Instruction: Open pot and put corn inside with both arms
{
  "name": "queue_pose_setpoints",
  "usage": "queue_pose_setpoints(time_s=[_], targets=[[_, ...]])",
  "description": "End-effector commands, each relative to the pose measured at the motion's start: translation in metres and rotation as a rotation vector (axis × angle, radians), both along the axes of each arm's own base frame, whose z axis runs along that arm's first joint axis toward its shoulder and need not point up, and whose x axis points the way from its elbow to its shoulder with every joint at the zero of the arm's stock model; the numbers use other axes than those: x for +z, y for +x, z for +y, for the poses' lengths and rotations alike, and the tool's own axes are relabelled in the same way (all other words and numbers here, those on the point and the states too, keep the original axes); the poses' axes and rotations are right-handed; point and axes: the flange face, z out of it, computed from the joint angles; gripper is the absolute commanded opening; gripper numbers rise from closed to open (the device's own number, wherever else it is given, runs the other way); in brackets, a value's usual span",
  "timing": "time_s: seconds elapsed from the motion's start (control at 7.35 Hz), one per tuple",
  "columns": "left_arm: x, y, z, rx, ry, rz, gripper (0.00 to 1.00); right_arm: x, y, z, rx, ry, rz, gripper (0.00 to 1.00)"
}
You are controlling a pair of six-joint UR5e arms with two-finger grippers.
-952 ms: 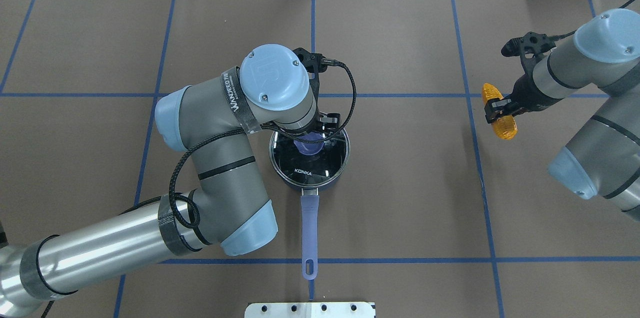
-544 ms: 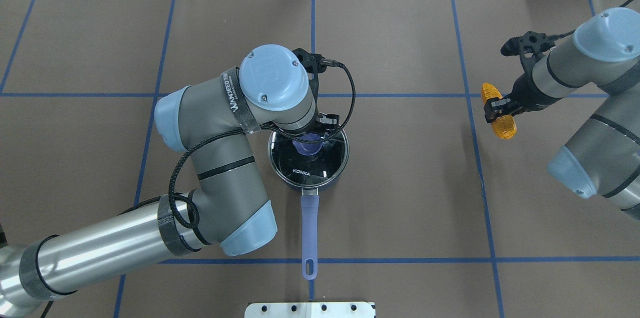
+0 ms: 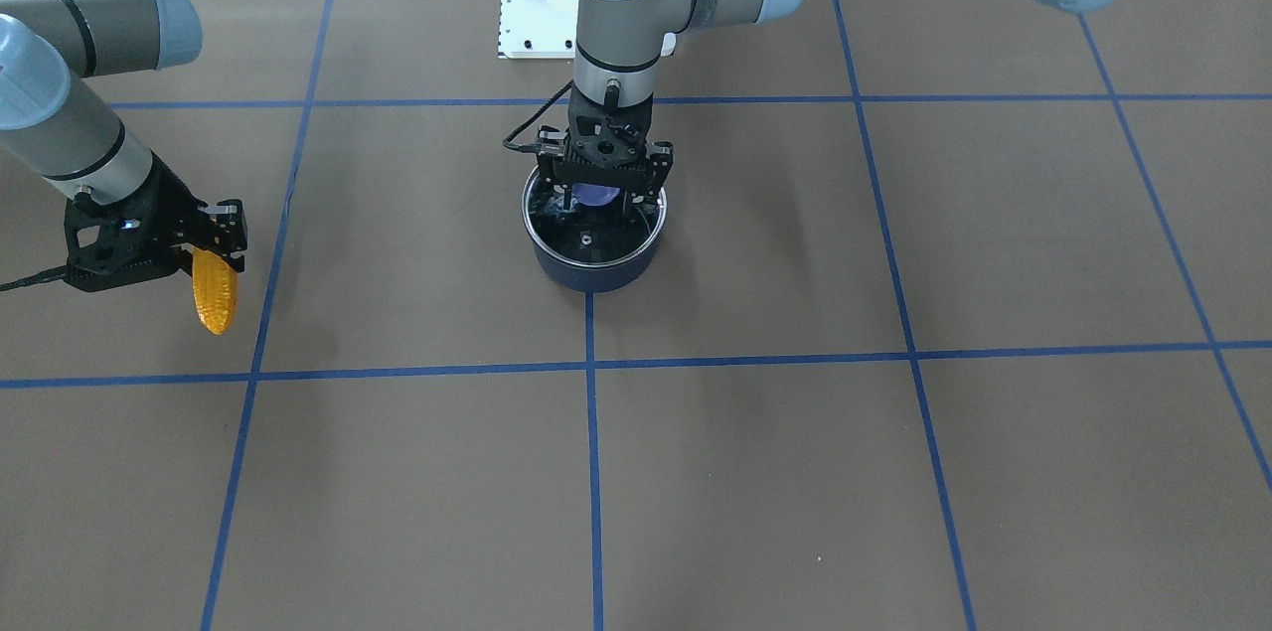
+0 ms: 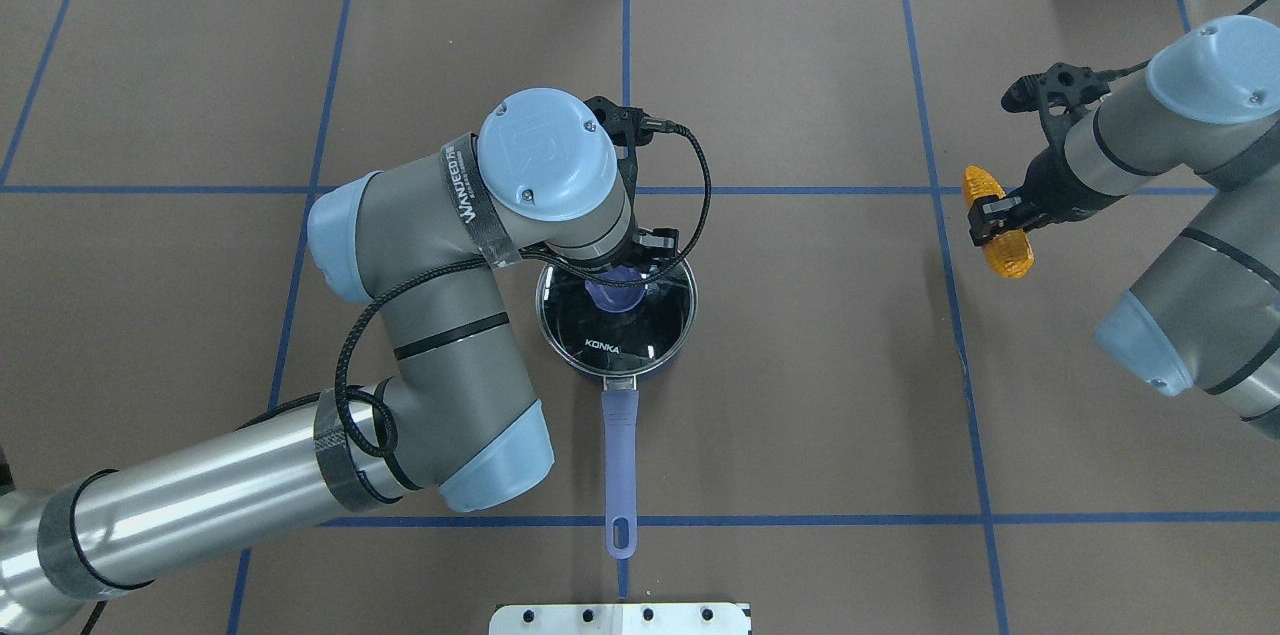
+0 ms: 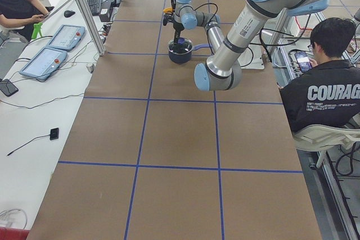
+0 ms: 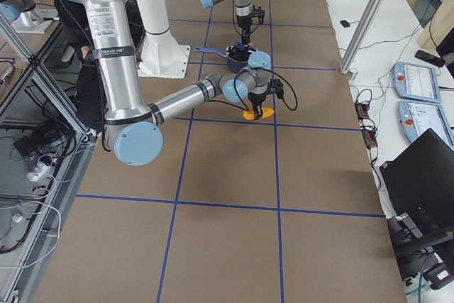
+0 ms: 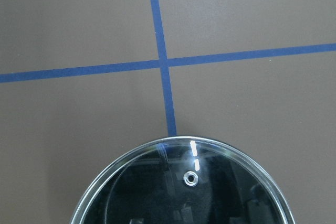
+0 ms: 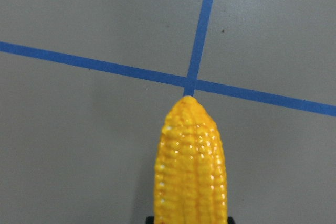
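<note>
- Left gripper [image 3: 599,196] still part open around the purple knob [image 4: 615,290] of the lid [image 4: 622,330], ready to uncover the central pot [image 3: 593,268].
- Right gripper [image 4: 992,220] clamped across the corn [image 4: 1008,255], parked well right, leaving the lid room.

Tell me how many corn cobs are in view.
1. The corn sits in the right gripper, apart from the pot. The pot's inside, under its lid, is too dark to check.
</note>
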Motion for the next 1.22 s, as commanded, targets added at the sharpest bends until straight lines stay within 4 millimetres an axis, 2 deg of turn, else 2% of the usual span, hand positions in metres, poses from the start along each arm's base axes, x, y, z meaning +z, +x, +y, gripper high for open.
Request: queue_pose_setpoints(time_s=[0.0, 0.27, 0.95, 1.09], targets=[[0.0000, -0.0003, 0.0000, 0.000, 0.003, 0.000, 0.85, 0.0023, -0.0005, -0.0005, -0.001, -0.003, 0.002, 0.36], [0.0005, 0.0000, 0.0009, -0.001, 0.002, 0.000, 0.89, 0.0031, -0.0014, -0.0002, -0.002, -0.004, 0.003, 0.36], [-0.0001, 0.0002, 0.0018, -0.001, 0.004, 0.001, 0.89, 0.0038, -0.0018, -0.0010, -0.008, 0.002, 0.005, 0.37], [0.0021, 0.0042, 0.0069, 0.009, 0.002, -0.002, 0.89, 0.0038, -0.0018, -0.0010, -0.009, 0.004, 0.005, 0.37]])
